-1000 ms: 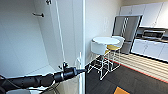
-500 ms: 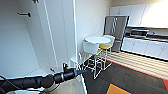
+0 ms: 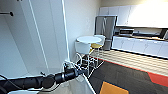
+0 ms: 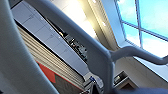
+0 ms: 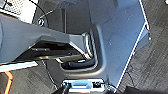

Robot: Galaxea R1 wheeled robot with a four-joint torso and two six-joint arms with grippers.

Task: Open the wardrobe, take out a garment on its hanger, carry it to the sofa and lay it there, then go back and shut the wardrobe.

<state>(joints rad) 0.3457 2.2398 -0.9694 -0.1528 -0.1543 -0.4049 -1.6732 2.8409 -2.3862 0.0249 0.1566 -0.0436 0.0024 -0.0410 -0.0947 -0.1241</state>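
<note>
One arm, my left, reaches forward; its hand (image 3: 83, 72) grips the hanger (image 3: 71, 64), the garment (image 3: 81, 86) hanging below, beside the open wardrobe (image 3: 47, 37). I judge I should carry it level and slowly, clear of the door.

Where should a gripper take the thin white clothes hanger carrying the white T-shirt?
Probably at the bare top of the hanger, near its hook, coming in level from the side where the left gripper sits. The T-shirt drapes below and covers the lower parts, so only the top is exposed.
</note>
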